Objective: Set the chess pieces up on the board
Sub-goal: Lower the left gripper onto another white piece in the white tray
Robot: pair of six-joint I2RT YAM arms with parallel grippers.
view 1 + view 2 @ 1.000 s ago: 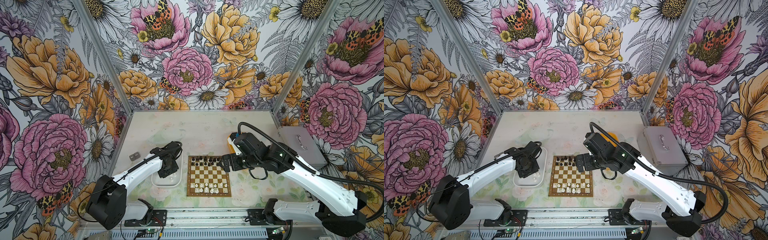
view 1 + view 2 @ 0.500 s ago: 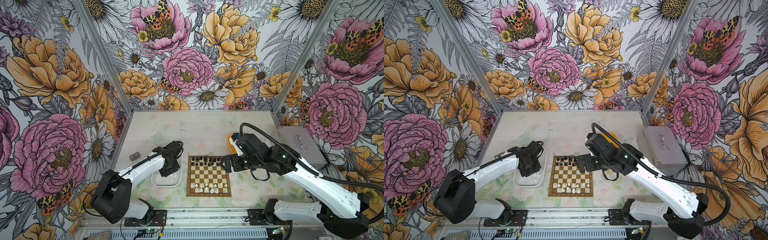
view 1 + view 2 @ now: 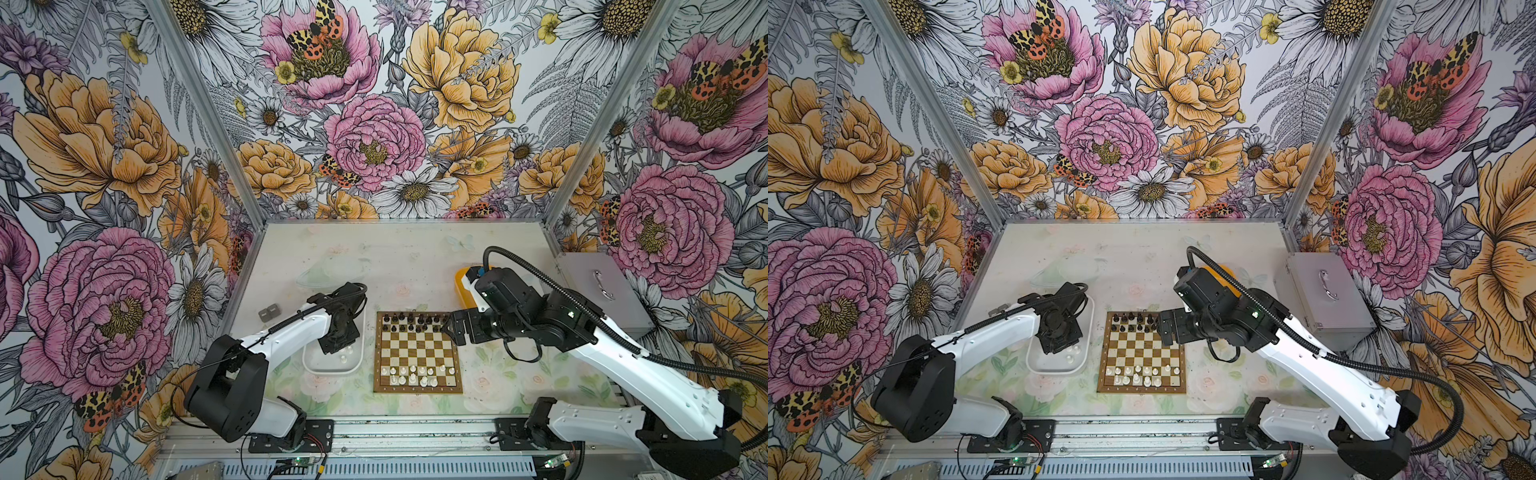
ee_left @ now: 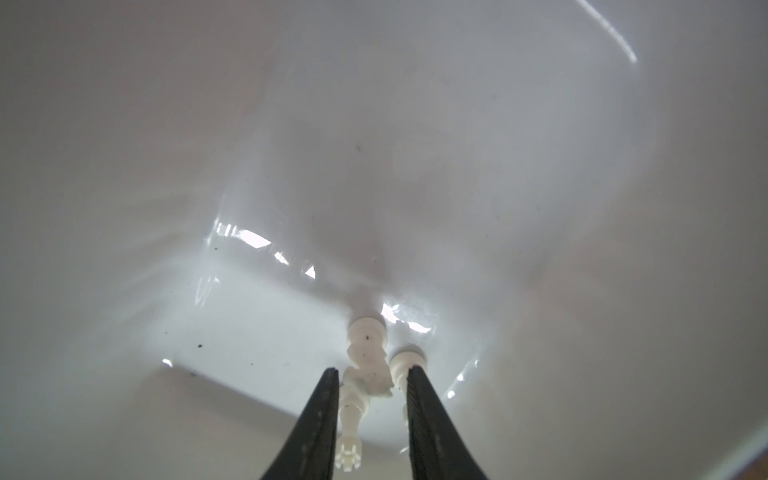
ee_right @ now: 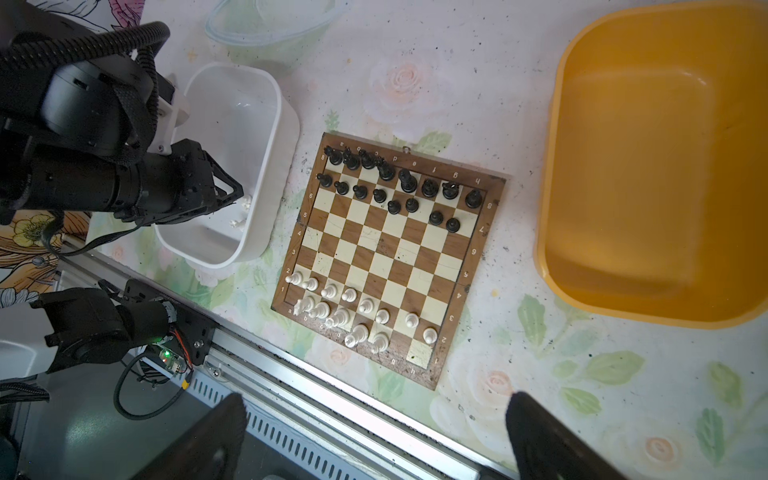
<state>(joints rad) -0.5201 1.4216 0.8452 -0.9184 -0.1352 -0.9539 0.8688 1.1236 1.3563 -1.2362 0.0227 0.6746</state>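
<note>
The board (image 3: 417,389) (image 3: 1142,390) (image 5: 395,249) lies at the table's front middle. Black chess pieces (image 3: 415,322) (image 5: 395,183) fill its two far rows, and white ones (image 3: 411,374) (image 5: 345,307) stand along its near rows. My left gripper (image 3: 333,350) (image 3: 1054,349) (image 4: 372,372) reaches down into a white tray (image 3: 328,370) (image 5: 282,116). Its jaws stand narrowly apart around a few loose white pieces (image 4: 368,357) lying on the tray floor. My right gripper (image 3: 451,330) (image 5: 374,403) hovers wide open by the board's far right corner, holding nothing.
A yellow tray (image 3: 461,282) (image 5: 557,166) sits behind the right arm. A grey metal case (image 3: 602,291) (image 3: 1325,299) stands at the right edge. A pale oval shape (image 3: 332,270) lies behind the white tray. The aluminium rail (image 5: 332,374) runs along the front.
The left gripper's jaws have drawn closer together inside the white tray. The right arm has shifted slightly to the right, still wide open.
</note>
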